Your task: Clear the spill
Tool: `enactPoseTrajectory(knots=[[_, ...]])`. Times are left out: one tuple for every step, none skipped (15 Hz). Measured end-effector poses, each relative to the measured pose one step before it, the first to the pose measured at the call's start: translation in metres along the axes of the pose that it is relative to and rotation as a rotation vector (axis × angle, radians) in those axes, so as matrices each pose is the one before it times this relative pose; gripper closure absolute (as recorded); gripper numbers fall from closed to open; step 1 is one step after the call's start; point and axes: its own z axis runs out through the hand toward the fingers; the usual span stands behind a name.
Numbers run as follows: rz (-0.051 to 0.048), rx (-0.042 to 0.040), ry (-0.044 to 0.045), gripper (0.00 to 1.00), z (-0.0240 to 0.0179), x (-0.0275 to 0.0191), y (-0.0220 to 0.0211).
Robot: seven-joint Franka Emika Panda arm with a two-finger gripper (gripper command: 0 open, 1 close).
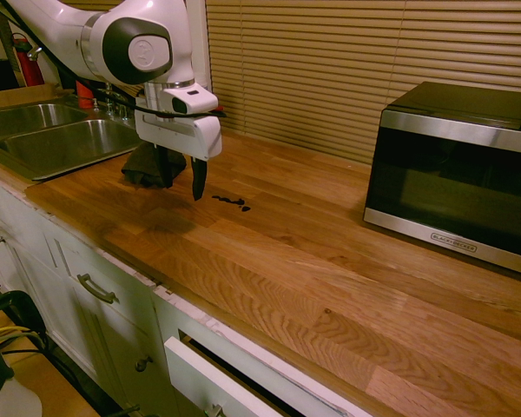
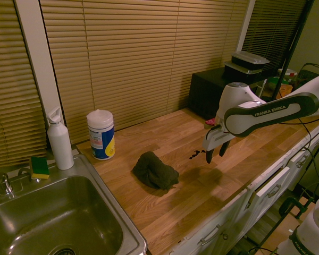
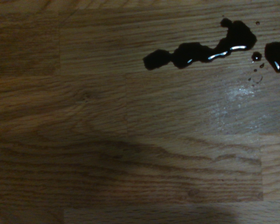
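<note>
The wooden tabletop is lying mostly bare between the sink and the microwave, with open wood running from the spill to the front edge. One spill is sitting mid-tabletop as a thin black streak with a few blobs, one dark cloth is lying bunched near it toward the sink, and one wipes canister and one white bottle are standing by the blinds. The arm is reaching over the tabletop with its gripper pointing straight down, hanging just beside the spill above the wood, fingers spread apart and holding nothing.
</note>
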Motion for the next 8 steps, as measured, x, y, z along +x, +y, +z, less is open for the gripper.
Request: enactPoseTrajectory(knots=[[0.00167,0.00141,-0.00139,0.0,0.00045,0.0001,-0.0002],[0.00467,0.00876,0.00332,0.0,-0.0008,0.00054,-0.00077],[0.0007,0.01234,0.00953,0.0,-0.00219,0.00095,-0.00194],[-0.00286,0.00913,0.00543,0.0,-0.0036,0.00017,-0.00324],[-0.00656,0.01391,0.00677,0.0,-0.00661,-0.00054,-0.00637],[-0.0096,0.01515,0.0089,0.0,-0.00856,-0.00214,-0.00931],[-0.00787,0.01248,0.01068,0.0,-0.00819,-0.00338,-0.01009],[-0.00917,0.0124,0.01022,0.0,-0.00798,-0.00403,-0.01151]])
